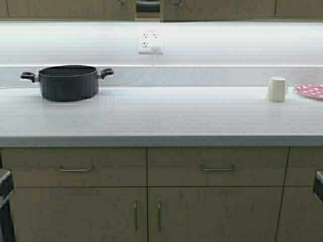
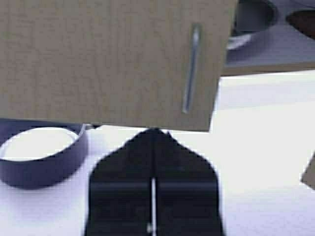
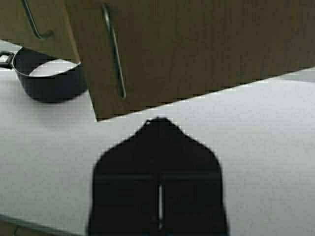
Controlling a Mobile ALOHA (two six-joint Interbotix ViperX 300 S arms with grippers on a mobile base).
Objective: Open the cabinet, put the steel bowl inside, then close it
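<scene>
The cabinet (image 1: 202,9) hangs along the top edge of the high view, and a gap between its two tan doors shows a dark interior. In the left wrist view its left door (image 2: 113,59), with a slim bar handle (image 2: 192,69), hangs just beyond my left gripper (image 2: 155,131), which is shut and empty. Past that door's edge, the steel bowl (image 2: 251,19) sits on the inner shelf. My right gripper (image 3: 158,119) is shut and empty, just below the right door (image 3: 197,44) and its handle (image 3: 113,49). Neither gripper appears in the high view.
A black two-handled pot (image 1: 67,82) stands on the white counter (image 1: 161,116) at the left. A white cup (image 1: 276,89) and a pink dotted plate (image 1: 310,91) are at the right. A wall socket (image 1: 150,42) is behind. Drawers and base cabinets (image 1: 146,196) are below.
</scene>
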